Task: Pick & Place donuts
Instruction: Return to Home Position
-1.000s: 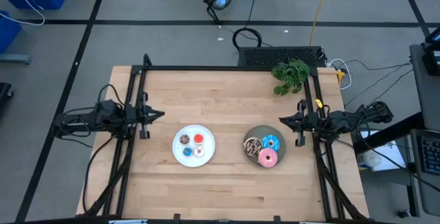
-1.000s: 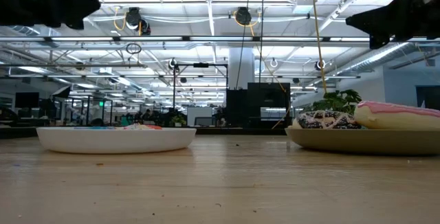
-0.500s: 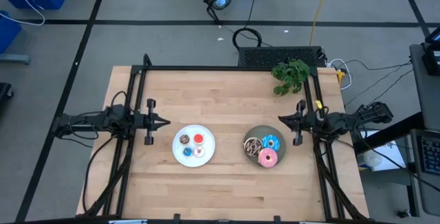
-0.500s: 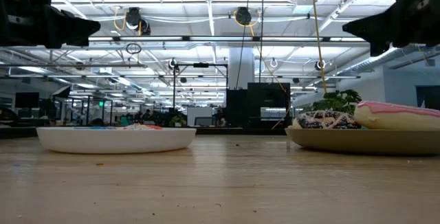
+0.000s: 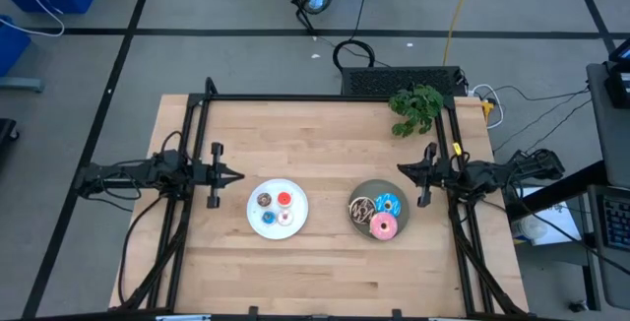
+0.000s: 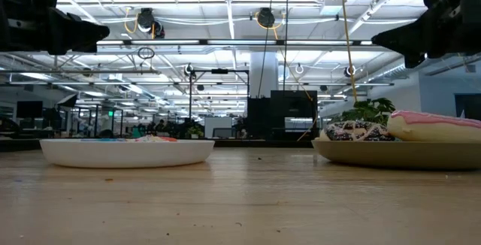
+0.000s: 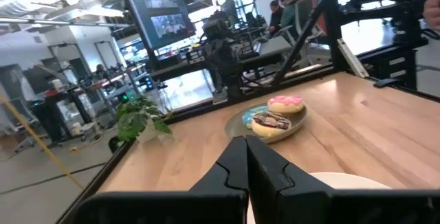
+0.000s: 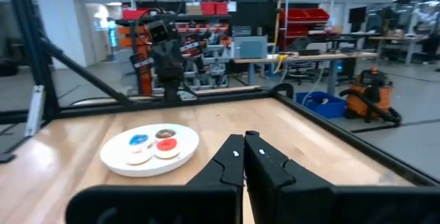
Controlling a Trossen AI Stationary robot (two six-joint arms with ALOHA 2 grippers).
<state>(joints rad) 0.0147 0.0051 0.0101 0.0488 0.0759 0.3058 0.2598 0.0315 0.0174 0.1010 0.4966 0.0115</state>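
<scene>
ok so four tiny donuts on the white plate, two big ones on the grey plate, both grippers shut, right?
No: the high view shows three big donuts on the grey plate, not two. Four tiny donuts on the white plate, left gripper and right gripper shut.

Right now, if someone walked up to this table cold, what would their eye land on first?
Probably the two plates side by side mid-table: the white plate on the left holds four tiny donuts, the grey plate on the right three larger donuts. Next, the left gripper and right gripper hover outside the plates, pointing inward, jaws shut and empty. A leafy plant sits at a corner on the right arm's side.
</scene>
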